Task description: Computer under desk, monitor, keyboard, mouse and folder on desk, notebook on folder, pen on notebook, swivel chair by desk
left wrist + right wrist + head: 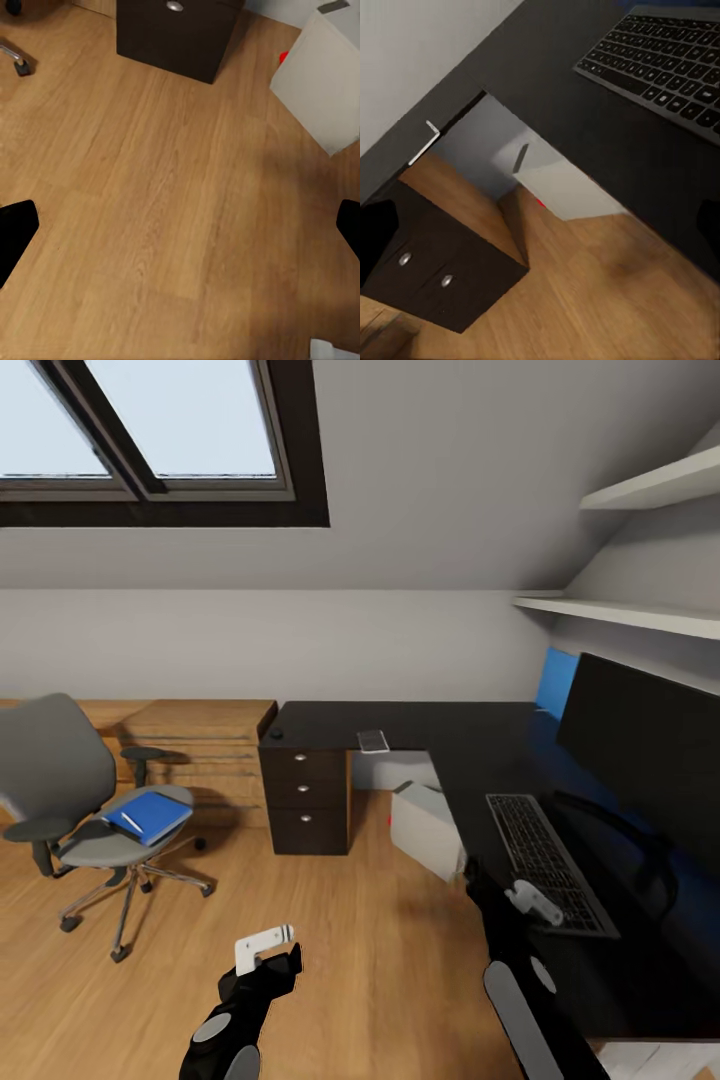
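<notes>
Head view: folder (148,815) flat on swivel chair (70,800) seat, forward-left of left gripper (268,952); left arm nearer. Left wrist view: fingertips spread wide, nothing held, over floor (150,225). Right wrist view: right gripper apparently open, empty, beside keyboard (667,64) on table (585,142).

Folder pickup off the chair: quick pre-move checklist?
1. Blue folder on the swivel chair seat: ok.
2. Light pen lying on the folder, could slide off: not ok.
3. Left pincer open, holding nothing: ok.
4. Right pincer open, over the desk edge: ok.
5. Keyboard on the desk before the monitor: ok.
6. Notebook location: cannot tell.
</notes>
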You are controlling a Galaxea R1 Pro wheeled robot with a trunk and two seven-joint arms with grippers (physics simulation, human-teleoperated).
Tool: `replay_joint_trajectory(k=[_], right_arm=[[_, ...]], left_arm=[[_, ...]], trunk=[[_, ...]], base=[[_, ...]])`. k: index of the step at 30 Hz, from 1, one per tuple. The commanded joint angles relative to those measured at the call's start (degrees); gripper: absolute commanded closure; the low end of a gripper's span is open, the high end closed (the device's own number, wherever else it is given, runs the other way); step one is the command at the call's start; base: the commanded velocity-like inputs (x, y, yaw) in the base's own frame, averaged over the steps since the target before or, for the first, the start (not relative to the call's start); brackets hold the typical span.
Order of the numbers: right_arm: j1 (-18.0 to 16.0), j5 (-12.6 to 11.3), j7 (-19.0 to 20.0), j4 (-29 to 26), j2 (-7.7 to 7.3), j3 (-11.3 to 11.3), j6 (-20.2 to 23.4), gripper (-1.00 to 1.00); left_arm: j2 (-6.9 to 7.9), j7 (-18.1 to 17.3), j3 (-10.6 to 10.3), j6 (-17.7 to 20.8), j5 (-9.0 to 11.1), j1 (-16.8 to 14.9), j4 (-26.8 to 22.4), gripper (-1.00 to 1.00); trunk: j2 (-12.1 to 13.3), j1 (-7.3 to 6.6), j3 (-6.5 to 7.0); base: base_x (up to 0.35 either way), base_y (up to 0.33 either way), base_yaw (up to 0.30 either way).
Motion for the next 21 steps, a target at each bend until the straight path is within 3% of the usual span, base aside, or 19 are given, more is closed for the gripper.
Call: replay_joint_trajectory(k=[1,2,3,5,6,8,10,21], right_arm=[[0.0,2.0,-3.2,-0.4,0.13,2.5,-0.1,-1.0],[0.0,3.1,-5.0,-0.6,0.18,3.7,0.6,-1.0],[0.0,5.0,-8.6,-1.0,0.26,6.3,2.7,-1.0],[-0.1,6.5,-12.3,-1.4,0.32,8.8,5.9,-1.0],[-0.1,7.5,-15.3,-2.1,0.38,10.7,9.5,-1.0],[-0.2,8.3,-18.3,-3.0,0.49,12.4,14.4,-1.0],[-0.3,8.7,-19.8,-4.1,0.55,13.1,16.7,-1.0],[-0.3,9.2,-21.2,-6.4,0.16,15.4,12.6,-1.0]], left_arm=[[0.02,0.5,-0.1,0.1,0.4,0.0,-0.1,-1.0],[0.02,0.5,-0.1,0.1,0.4,0.0,-0.1,-1.0],[0.02,0.5,0.0,0.1,0.4,0.0,-0.1,-1.0],[0.02,0.6,0.0,0.0,0.4,0.0,-0.1,-1.0],[0.02,0.6,0.0,0.1,0.4,0.0,-0.1,-1.0],[0.02,0.6,0.0,0.1,0.4,0.0,-0.1,-1.0],[0.02,0.6,0.0,0.1,0.4,0.0,-0.1,-1.0],[0.02,0.7,0.0,0.1,0.3,0.0,-0.1,-1.0]], trunk=[[0.0,0.02,-0.06],[0.0,0.02,-0.06],[0.0,0.02,-0.06],[0.0,0.02,-0.06],[0.0,0.02,-0.06],[0.0,0.02,-0.06],[0.0,0.02,-0.06],[0.0,0.02,-0.06]], base=[[0.132,0.325,0.0],[0.135,0.325,0.0],[0.138,0.324,0.0],[0.141,0.323,0.0],[0.144,0.322,0.0],[0.146,0.321,0.0],[0.149,0.319,0.0],[0.155,0.317,0.0]])
